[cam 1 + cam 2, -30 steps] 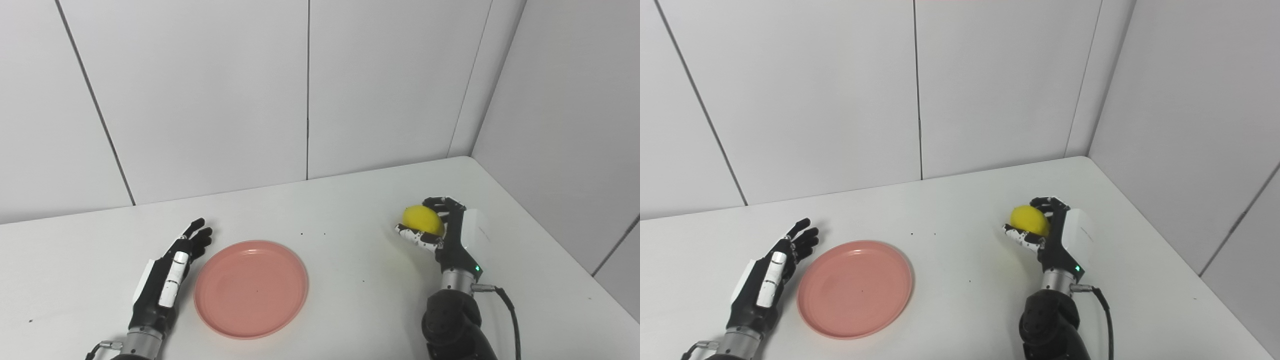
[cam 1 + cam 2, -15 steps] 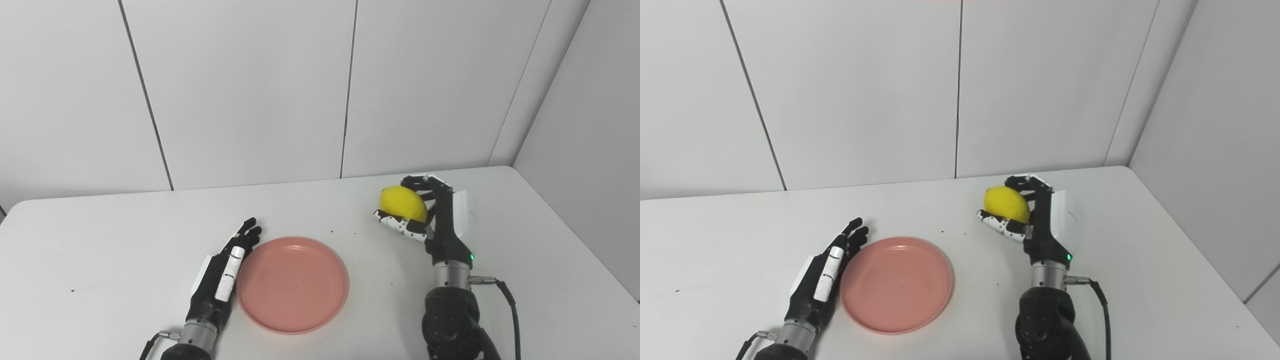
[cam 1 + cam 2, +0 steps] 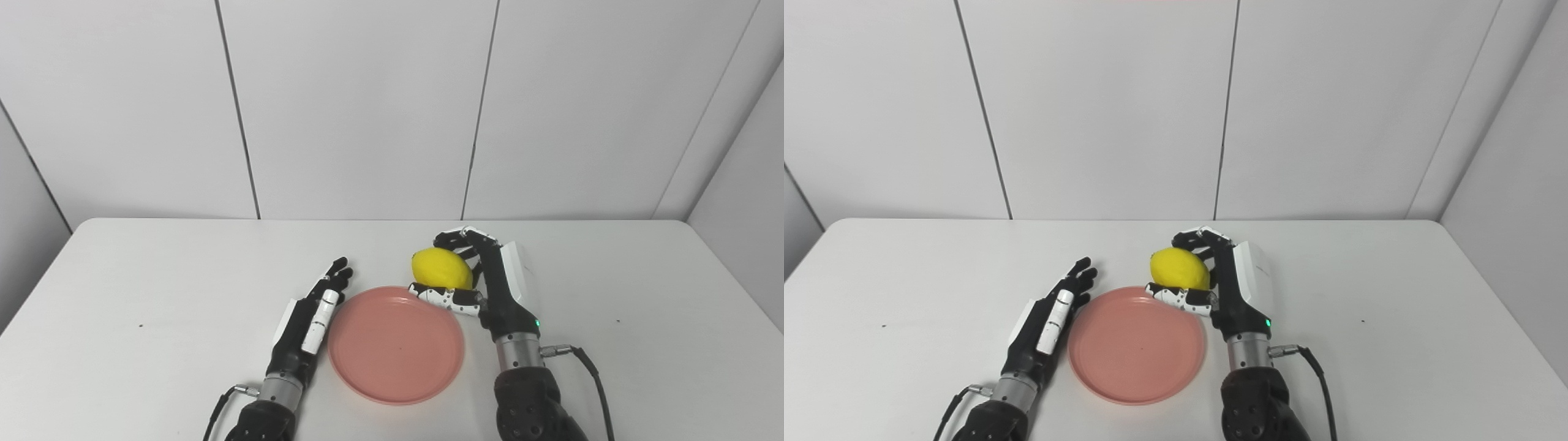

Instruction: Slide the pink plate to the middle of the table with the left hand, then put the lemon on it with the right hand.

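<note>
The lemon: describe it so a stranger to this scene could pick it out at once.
On the white table, find the pink plate near the front middle, flanked by two robot hands. At its far right rim, the right hand grips the lemon in its fingers. It is the only yellow, rounded thing here.

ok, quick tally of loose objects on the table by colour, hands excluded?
Pink: 1, the round pink plastic plate, flat on the white table.
Yellow: 1, the yellow lemon, held in the right hand at the plate's far right rim.
Total: 2
</note>
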